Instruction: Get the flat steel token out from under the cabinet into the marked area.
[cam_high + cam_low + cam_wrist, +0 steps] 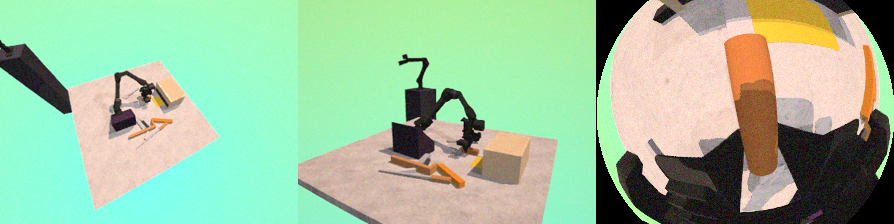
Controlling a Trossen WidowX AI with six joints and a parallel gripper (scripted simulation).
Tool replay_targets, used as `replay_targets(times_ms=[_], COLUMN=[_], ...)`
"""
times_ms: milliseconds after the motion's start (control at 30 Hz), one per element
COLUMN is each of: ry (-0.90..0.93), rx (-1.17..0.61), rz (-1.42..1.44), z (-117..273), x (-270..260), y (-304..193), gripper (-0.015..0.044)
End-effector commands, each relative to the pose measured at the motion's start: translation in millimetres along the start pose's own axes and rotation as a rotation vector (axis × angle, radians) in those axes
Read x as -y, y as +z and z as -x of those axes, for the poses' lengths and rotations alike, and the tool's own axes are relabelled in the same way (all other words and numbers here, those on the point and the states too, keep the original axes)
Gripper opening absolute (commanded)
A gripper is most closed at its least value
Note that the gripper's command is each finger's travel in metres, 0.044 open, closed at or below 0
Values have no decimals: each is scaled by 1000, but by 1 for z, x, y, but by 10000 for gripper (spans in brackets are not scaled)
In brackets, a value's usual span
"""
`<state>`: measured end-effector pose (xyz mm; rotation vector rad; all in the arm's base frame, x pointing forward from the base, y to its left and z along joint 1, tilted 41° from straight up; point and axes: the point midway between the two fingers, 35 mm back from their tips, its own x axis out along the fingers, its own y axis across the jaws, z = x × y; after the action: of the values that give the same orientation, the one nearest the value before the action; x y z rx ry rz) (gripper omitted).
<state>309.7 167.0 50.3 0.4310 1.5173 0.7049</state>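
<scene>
1. Out on the tabletop (109, 164) (363, 182) (671, 90), short of the cabinet (171, 89) (503, 156) (837, 6), we have the jaws (146, 99) (466, 148) pinching an orange handle (149, 97) (474, 151) (751, 65).
2. Token: not seen in any view; we take it to be beneath the cabinet, as the task says.
3. Key relation: top view puts the yellow marked area (158, 102) (476, 162) (793, 27) near the jaws, at about 4 o'clock; cabinet beyond, toward 2 to 3. In the wrist view the handle's long axis runs roughly 6 to 12, and the yellow lies toward 12 to 1.
4. We cannot tell whether the thin grey rod (131, 94) (451, 141) (655, 147) near the jaws joins the handle.
5. Step in hand, we judge: bringing the tool to the cabinet. Its working end should be low and lined up with the opening before reaching under.
6. Our worry: a crooked approach could knock the cabinet or push the token deeper.
</scene>
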Motion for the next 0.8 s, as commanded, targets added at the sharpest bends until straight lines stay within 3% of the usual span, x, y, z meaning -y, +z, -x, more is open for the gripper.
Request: replay_targets(times_ms=[0, 767], ry=[0, 0], rx=[3, 4], rz=[5, 6], z=[0, 1], x=[0, 0], y=[6, 29], gripper=[0, 0])
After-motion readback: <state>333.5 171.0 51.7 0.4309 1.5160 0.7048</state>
